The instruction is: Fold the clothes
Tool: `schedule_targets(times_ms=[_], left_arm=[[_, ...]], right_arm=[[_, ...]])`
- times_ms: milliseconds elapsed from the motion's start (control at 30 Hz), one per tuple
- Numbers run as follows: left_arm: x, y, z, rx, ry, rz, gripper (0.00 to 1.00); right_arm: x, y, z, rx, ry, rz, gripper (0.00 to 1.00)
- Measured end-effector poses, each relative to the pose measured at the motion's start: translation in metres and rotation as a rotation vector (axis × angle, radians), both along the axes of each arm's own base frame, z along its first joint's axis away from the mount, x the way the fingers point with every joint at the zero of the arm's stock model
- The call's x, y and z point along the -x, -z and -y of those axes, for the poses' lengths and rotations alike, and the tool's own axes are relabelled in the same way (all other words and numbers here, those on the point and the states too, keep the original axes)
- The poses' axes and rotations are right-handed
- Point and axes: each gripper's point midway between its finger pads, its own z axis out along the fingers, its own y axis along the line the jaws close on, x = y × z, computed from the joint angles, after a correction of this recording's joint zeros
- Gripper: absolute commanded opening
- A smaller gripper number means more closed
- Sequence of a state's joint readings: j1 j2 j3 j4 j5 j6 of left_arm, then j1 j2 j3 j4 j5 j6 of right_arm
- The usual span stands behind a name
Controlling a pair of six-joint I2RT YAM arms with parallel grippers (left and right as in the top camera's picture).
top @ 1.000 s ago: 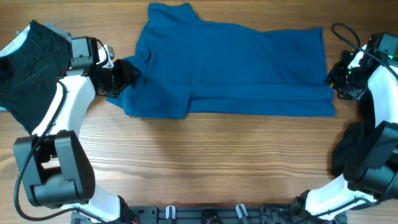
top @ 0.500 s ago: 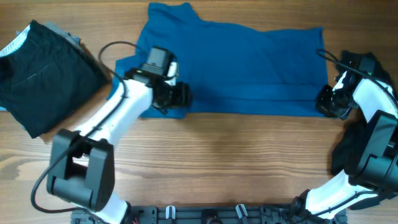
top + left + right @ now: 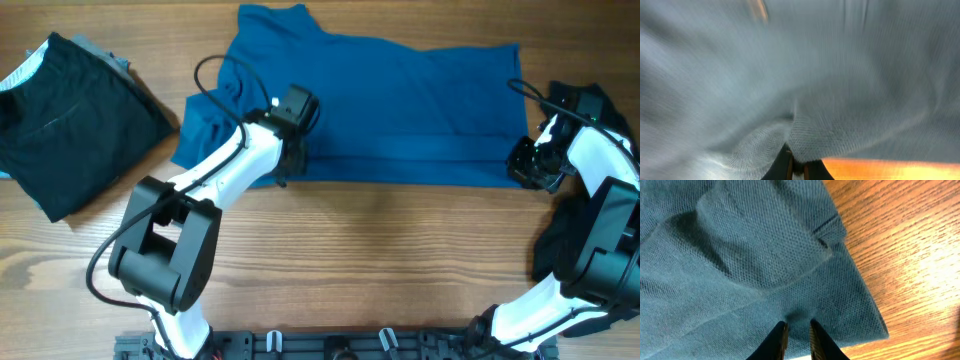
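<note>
My left claw [image 3: 797, 169] is closed tight on the blue shirt [image 3: 400, 100]. Its wrist view is blurred, but the cloth puckers up into a ridge that runs straight into my shut fingertips. From above, that claw sits on the shirt's near edge, left of the middle, with my left arm reaching in over the bare surface [image 3: 350, 260] from the near left. My right claw [image 3: 797, 332] stands narrow, its two fingertips [image 3: 781, 336] close together with a small gap between them over the knit cloth, just in from the shirt's near right corner. A doubled layer of the shirt lies just beyond those tips, and wood shows to the side of the hem. The shirt lies spread along the far edge of the surface, across the middle. Its collar [image 3: 270, 12] is at the far left of the shirt, and a sleeve [image 3: 200, 125] sticks out toward the left edge. A fold line runs lengthwise near its near hem. A black garment [image 3: 70, 130] lies flat at the far left corner, apart from the shirt, with a pale band [image 3: 25, 72] along its outer edge. A dark heap [image 3: 562, 240] sits by the right edge beside my right arm. I cannot tell whether it is cloth.
</note>
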State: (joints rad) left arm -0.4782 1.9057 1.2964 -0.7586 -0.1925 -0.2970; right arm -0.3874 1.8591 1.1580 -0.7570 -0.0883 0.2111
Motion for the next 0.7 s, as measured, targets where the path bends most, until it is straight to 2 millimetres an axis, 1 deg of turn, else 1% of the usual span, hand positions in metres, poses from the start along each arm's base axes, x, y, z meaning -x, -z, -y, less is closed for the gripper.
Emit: schedule_targets(times_ms=[33,67,100,133,167,200,267,333,433,500,533,633,700], left_arm=[[-0.018,-0.015,0.001,-0.007,-0.006,0.065,0.04],[-0.045,-0.035,0.005,0.006,-0.019,0.167,0.04],[-0.068,-0.054,0.006,0.025,-0.036,0.258,0.11],[-0.094,-0.074,-0.002,0.049,-0.087,0.356,0.60],[-0.097,-0.075,-0.007,0.058,-0.119,0.367,0.79],[-0.099,-0.074,-0.015,0.084,-0.172,0.362,0.86],[-0.098,-0.070,-0.025,0.136,-0.232,0.325,0.89],[-0.086,-0.061,-0.034,0.154,-0.272,0.250,0.89],[-0.044,-0.043,-0.039,0.112,-0.277,0.065,0.89],[-0.033,-0.037,-0.042,0.095,-0.279,0.023,0.89],[-0.023,-0.027,-0.046,0.080,-0.280,-0.011,0.89],[-0.015,-0.002,-0.047,0.087,-0.285,-0.012,0.89],[-0.011,0.013,-0.048,0.093,-0.285,-0.005,0.89]], right_arm=[[0.000,0.000,0.000,0.000,0.000,0.000,0.20],[0.000,0.000,0.000,0.001,0.000,0.001,0.20],[0.000,0.000,0.000,0.001,0.000,0.002,0.20],[0.000,0.000,0.000,0.000,0.000,0.000,0.21],[0.000,0.000,0.000,0.000,0.000,0.000,0.21],[0.000,0.000,0.000,0.000,0.000,0.000,0.21],[0.000,0.000,0.000,0.000,0.000,0.001,0.22],[0.000,0.000,0.000,0.000,0.000,0.001,0.22],[0.000,0.000,0.000,0.001,0.000,0.001,0.22],[0.000,0.000,0.000,0.000,0.000,0.000,0.22],[0.000,0.000,0.000,0.000,0.000,0.000,0.22],[0.000,0.000,0.000,-0.001,0.000,-0.001,0.22],[0.009,0.000,-0.004,-0.016,0.000,-0.038,0.27]])
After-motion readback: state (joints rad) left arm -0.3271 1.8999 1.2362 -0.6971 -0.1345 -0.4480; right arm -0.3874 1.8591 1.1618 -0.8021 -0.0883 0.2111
